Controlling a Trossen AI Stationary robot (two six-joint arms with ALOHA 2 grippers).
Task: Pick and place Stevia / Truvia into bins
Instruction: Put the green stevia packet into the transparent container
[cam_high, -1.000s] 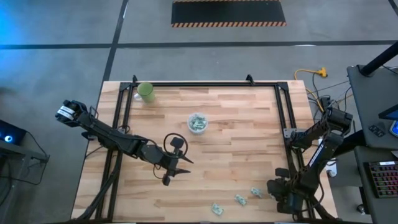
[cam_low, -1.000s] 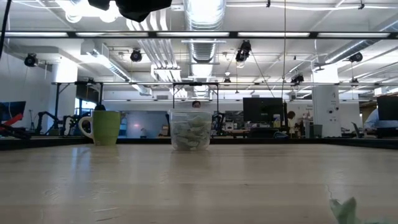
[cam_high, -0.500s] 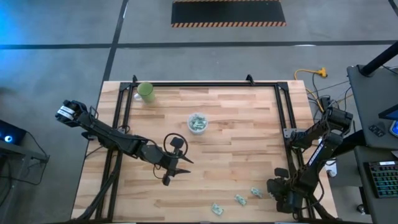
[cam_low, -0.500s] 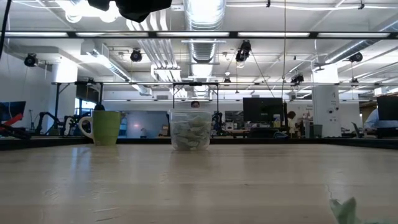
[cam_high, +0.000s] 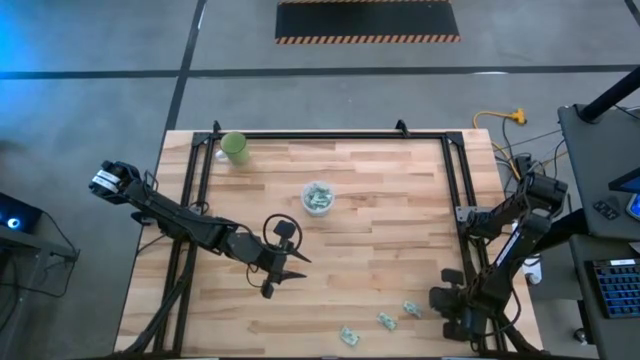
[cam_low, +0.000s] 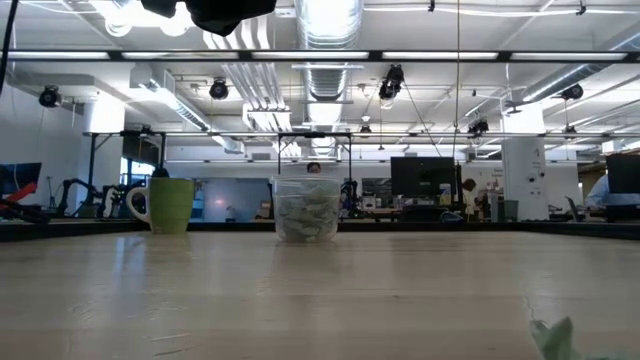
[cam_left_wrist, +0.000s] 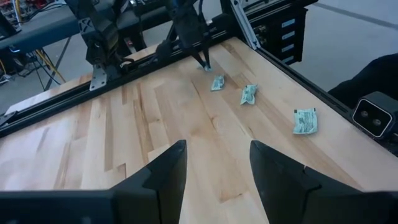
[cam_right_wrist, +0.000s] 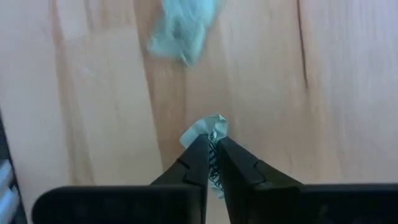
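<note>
Three pale green and white Stevia packets (cam_high: 412, 309) (cam_high: 386, 321) (cam_high: 348, 336) lie flat on the wooden table near its near right corner. My right gripper (cam_right_wrist: 212, 142) stands over that corner, pointing steeply down and shut on a further packet (cam_right_wrist: 208, 129). The left wrist view shows it far off (cam_left_wrist: 204, 62). The clear cup (cam_high: 318, 198), the bin, stands mid-table with several packets inside. My left gripper (cam_high: 287, 272) hovers open left of centre, nothing between its fingers (cam_left_wrist: 217, 149). My right gripper pinches a crumpled packet between its two fingertips (cam_right_wrist: 198, 149). A bent corner of the packet (cam_right_wrist: 205, 126) sticks out past the tips. The fingers come from above, slanting steeply down. The packet sits at the tabletop; I cannot tell whether it is lifted.
An opaque green cup (cam_high: 235, 148) stands at the far left corner. A black metal frame (cam_high: 330, 134) runs along the table's edges. Another packet (cam_right_wrist: 180, 28) lies just beyond the held one. Bare wood stretches between the cup and the packets.
</note>
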